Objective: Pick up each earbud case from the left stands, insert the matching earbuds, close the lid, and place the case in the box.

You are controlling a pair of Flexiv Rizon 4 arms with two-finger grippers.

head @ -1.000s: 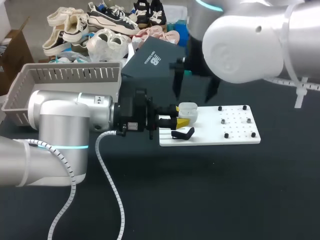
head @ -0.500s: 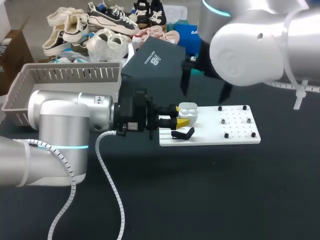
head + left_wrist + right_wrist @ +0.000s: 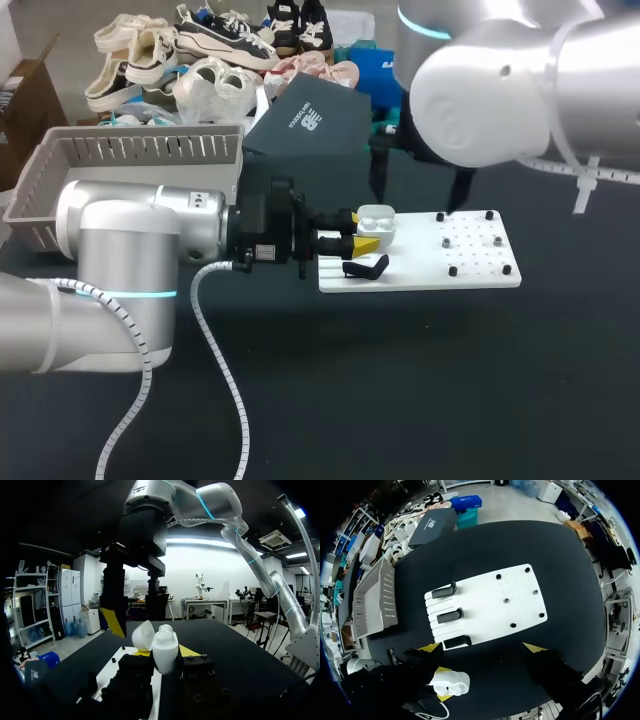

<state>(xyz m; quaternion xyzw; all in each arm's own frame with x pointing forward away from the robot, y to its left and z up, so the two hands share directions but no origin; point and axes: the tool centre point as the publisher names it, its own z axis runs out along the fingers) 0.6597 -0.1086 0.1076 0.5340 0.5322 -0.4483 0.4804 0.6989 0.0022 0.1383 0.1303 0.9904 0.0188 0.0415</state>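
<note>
In the head view, the left gripper point(image 3: 360, 232) is closed on the white earbud case point(image 3: 376, 218). The case's lid is up, and it is held over the left end of the white board point(image 3: 420, 268). A black stand point(image 3: 366, 267) sits just below it. The right gripper point(image 3: 418, 190) hangs above the board with its fingers spread apart. The grey box point(image 3: 130, 158) is far to the left.

In the left wrist view, the earbud case point(image 3: 165, 650) sits squeezed between the left gripper's point(image 3: 163, 653) two yellow tips.

In the right wrist view, the right gripper point(image 3: 482, 648) is wide open and holds nothing. Under it lie the white board point(image 3: 492, 602), three black stands point(image 3: 450, 615) and the earbud case point(image 3: 451, 684).
</note>
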